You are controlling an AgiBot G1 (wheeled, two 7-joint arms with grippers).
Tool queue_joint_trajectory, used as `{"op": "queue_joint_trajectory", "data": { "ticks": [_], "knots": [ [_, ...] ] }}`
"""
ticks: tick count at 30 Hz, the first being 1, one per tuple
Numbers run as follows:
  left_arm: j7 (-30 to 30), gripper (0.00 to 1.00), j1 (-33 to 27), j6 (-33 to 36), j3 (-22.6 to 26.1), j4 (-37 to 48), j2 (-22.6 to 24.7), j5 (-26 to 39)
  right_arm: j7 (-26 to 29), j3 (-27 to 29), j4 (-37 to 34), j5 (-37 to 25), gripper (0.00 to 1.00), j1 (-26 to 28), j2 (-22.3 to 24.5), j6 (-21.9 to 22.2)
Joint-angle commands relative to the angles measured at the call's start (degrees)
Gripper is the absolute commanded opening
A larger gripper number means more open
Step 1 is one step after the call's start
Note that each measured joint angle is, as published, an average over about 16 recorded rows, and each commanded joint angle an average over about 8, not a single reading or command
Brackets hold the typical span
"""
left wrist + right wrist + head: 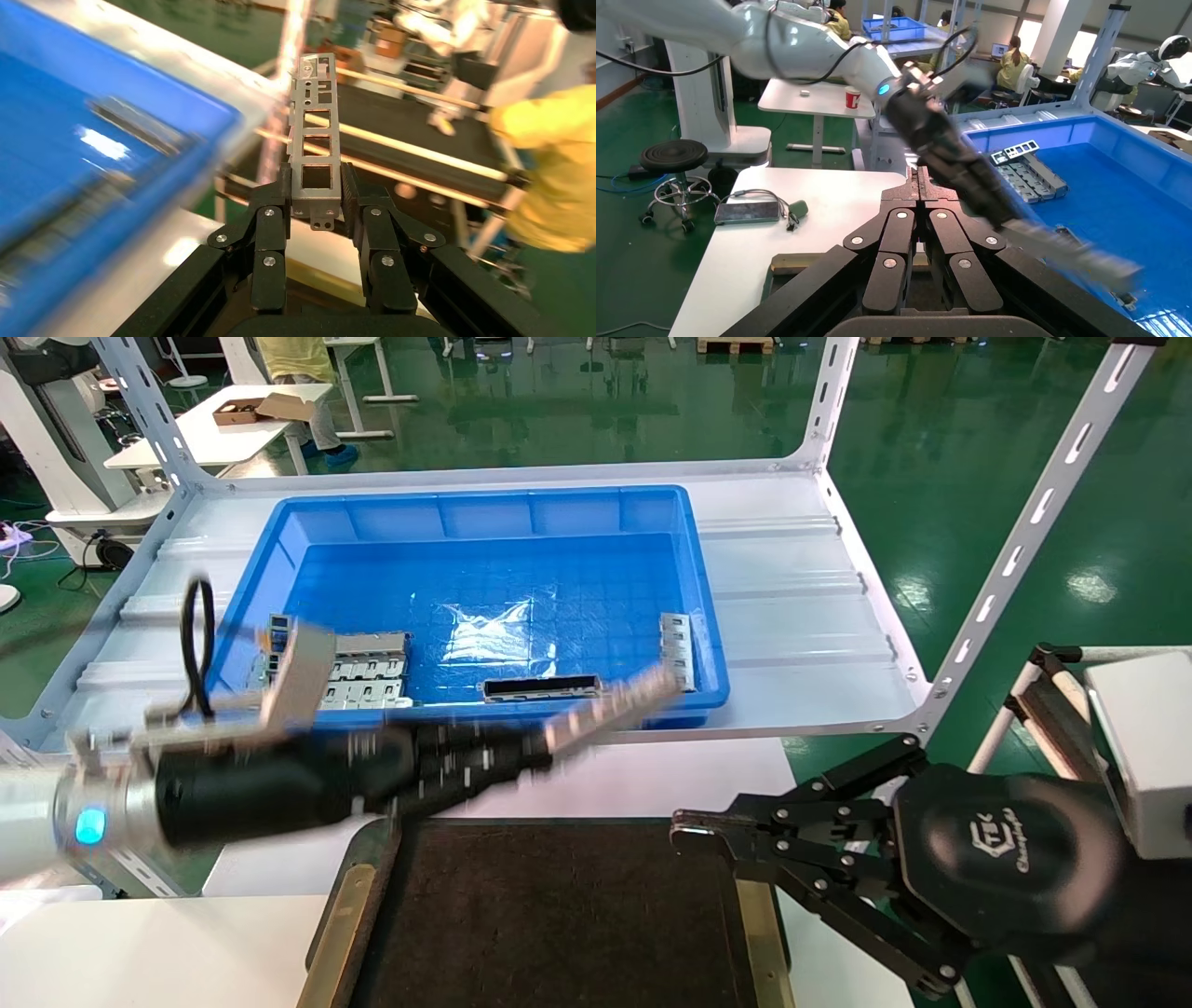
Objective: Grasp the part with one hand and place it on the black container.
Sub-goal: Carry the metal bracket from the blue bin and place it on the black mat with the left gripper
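One part (314,151) is pinched tight by its end in the left gripper (315,193), beyond the tray's (559,915) far edge, still being carried. The right gripper (684,831), clenched and empty, waits beside the tray.

Part (615,703) clamped in left gripper (316,200), above gap between bin (494,514) behind and black container (559,905) below-front; right gripper (694,831) right of it.

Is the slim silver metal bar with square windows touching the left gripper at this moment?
Touching. The left wrist view shows the left gripper with its jaws pressed against both sides of the slim silver metal bar with square cut-out windows, no gap visible.
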Motion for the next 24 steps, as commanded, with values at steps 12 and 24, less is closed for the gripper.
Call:
{"op": "queue_joint_trajectory", "data": {
  "ticks": [12, 24],
  "knots": [
    [-13.63, 0.00, 27.36, -14.26, 0.43, -29.97, -9.75, -7.31, -0.02, -0.05, 0.00, 0.03, 0.00, 0.01, 0.02, 0.02],
    [-18.03, 0.00, 47.23, -49.16, -0.16, -44.23, -5.94, -3.14, -0.04, -0.09, 0.00, 0.06, 0.00, 0.02, 0.04, 0.04]
  ]
}}
